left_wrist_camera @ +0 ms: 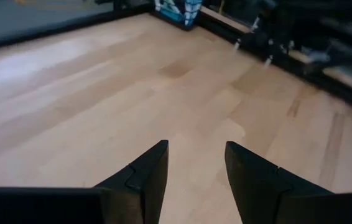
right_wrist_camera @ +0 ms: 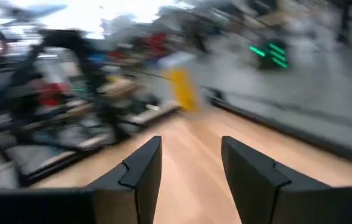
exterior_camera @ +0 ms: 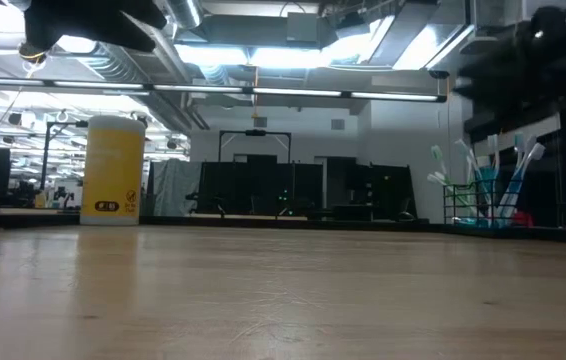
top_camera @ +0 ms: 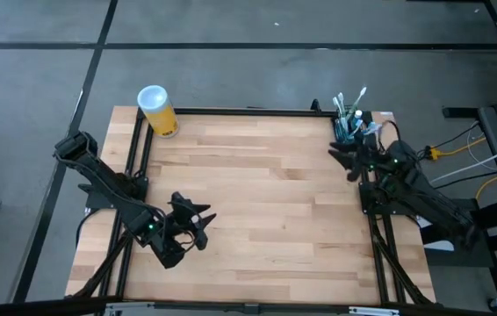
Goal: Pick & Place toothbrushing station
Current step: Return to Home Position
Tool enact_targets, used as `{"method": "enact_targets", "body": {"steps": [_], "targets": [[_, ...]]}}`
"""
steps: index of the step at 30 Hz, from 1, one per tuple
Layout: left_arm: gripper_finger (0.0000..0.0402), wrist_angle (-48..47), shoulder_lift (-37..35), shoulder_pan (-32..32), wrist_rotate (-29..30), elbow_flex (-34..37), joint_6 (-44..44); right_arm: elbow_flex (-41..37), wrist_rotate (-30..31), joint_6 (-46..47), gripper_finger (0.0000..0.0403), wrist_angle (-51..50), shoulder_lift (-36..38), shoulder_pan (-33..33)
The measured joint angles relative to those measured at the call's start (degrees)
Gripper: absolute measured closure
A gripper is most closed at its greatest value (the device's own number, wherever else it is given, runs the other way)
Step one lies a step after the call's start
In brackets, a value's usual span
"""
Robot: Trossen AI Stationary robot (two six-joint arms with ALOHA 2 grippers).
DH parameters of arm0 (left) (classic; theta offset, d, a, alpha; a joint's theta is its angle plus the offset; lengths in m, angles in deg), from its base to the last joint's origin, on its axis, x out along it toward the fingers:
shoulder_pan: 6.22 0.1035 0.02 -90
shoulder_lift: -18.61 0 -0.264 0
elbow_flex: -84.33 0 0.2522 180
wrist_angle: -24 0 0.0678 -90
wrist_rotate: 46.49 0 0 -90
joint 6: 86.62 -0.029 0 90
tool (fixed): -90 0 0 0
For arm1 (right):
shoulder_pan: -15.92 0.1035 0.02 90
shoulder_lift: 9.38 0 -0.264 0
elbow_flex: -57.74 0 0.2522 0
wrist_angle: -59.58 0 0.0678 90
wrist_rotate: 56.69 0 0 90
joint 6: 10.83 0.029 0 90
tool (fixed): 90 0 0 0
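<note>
- Starting from my landmark: the yellow cylindrical cup with a white lid [top_camera: 158, 111] stands upright at the far left corner of the pale wooden plank table [top_camera: 266, 202].
- My left gripper [top_camera: 198, 221] hangs toward the near edge from the cup and slightly to its right, high over the wood. Its fingers are moderately spread with nothing between them.
- The toothbrushing station, a small black mesh box [top_camera: 351, 129], stands well to the right of the cup at the other far corner. Several toothbrushes [top_camera: 350, 98] stand in it, heads up.
- My right gripper [top_camera: 347, 158] is also far right of the cup, just on the near side of the station. Its fingers are parted and empty.
- With the brushes in the holder and both tools empty, I judge the placing done. Only taking the arms home is left.
- The planks look smooth and are edged by a black metal frame [top_camera: 231, 111].
- Beyond the cup, the low view shows a hall with ceiling strip lights and dark racks.
</note>
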Motion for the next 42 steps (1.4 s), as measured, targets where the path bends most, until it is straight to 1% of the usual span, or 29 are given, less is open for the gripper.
{"method": "enact_targets", "body": {"steps": [2, 3, 5, 6, 7, 9, 10, 11, 12, 13, 16, 18, 20, 22, 26, 27, 29, 31, 32, 34, 37, 40, 42], "targets": [[0.0248, 0.37, -0.57, 0.76, -0.29, 0.41, -5.2, -1.57, -4.51, -1.79, 0.0234, 6.49, 0.0, 1.35], [0.0251, 1.99, -1.45, 1.68, -0.83, 1.54, -8.2, -2.64, -6.6, -2.09, 0.0234, 9.99, 0.0, 1.87], [0.0259, 10.32, -4.32, 4.51, -3.6, 5.98, -17.3, -5.39, -8.83, -2.14, 0.0234, 16.36, 0.04, 2.77], [0.0264, 17.5, -6.3, 6.11, -6.32, 9.14, -23.29, -6.86, -9.48, -1.34, 0.0234, 19.23, 0.08, 3.11], [0.027, 26.75, -8.58, 8.12, -10.45, 12.81, -29.99, -8.27, -10.03, -0.35, 0.0234, 21.9, 0.07, 3.38], [0.0284, 47.69, -13.37, 12.96, -20.56, 20.72, -41.76, -8.86, -11.26, 0.83, 0.0234, 21.92, 0.09, 4.12], [0.0291, 57.19, -15.41, 15.71, -25.13, 24.66, -45.72, -8.85, -12.47, 0.87, 0.0234, 22.11, 0.15, 4.54], [0.0298, 64.44, -17.41, 18.68, -28.36, 28.3, -48.47, -8.82, -13.46, 1.01, 0.0234, 22.57, 0.22, 5.02], [0.0305, 69.0, -19.68, 21.74, -30.96, 31.69, -50.24, -8.75, -13.87, 1.26, 0.0234, 22.86, 0.27, 5.5], [0.0311, 71.56, -21.78, 24.64, -33.35, 34.42, -51.56, -8.75, -14.25, 1.4, 0.0234, 22.81, 0.49, 5.88], [0.0329, 71.68, -27.66, 32.64, -40.95, 39.69, -54.07, -8.75, -16.61, 1.44, 0.0234, 22.63, 1.13, 6.42], [0.0337, 70.82, -30.65, 37.66, -45.45, 41.6, -57.52, -8.75, -17.29, 0.3, 0.0235, 21.34, 1.65, 6.45], [0.0342, 68.61, -34.24, 42.64, -48.73, 42.25, -62.09, -8.73, -16.91, -2.1, 0.024, 19.52, 2.27, 6.46], [0.0342, 64.61, -37.52, 47.24, -50.67, 42.23, -66.22, -8.73, -15.56, -4.66, 0.0244, 16.75, 3.01, 6.46], [0.0336, 57.29, -42.27, 54.53, -57.67, 42.53, -70.72, -8.73, -13.78, -7.08, 0.0251, 13.52, 4.6, 6.47], [0.0335, 57.49, -42.99, 56.02, -59.56, 43.43, -70.84, -8.73, -13.75, -7.12, 0.0251, 13.62, 4.68, 6.47], [0.0334, 61.32, -43.61, 58.37, -62.38, 47.22, -69.8, -8.47, -12.75, -7.28, 0.0251, 13.02, 4.68, 6.47], [0.0336, 69.1, -43.62, 59.66, -62.8, 52.94, -67.85, -7.88, -9.95, -8.57, 0.0252, 11.46, 4.68, 6.52], [0.0337, 70.25, -43.32, 59.84, -62.43, 54.15, -67.05, -7.44, -8.67, -9.43, 0.0252, 10.72, 4.68, 6.66], [0.0341, 70.11, -43.43, 59.39, -62.02, 54.1, -68.05, -6.32, -6.61, -11.29, 0.0252, 10.16, 4.66, 7.39], [0.0347, 70.42, -42.57, 56.89, -62.5, 54.07, -71.73, -4.75, -3.62, -14.13, 0.0252, 9.16, 4.68, 9.12], [0.035, 71.5, -42.81, 54.63, -62.01, 54.07, -73.59, -4.62, 0.02, -14.85, 0.0252, 7.73, 4.66, 11.13], [0.035, 71.61, -42.81, 53.75, -60.3, 54.07, -73.56, -4.56, 1.16, -14.16, 0.0252, 7.02, 4.68, 12.24]]}}
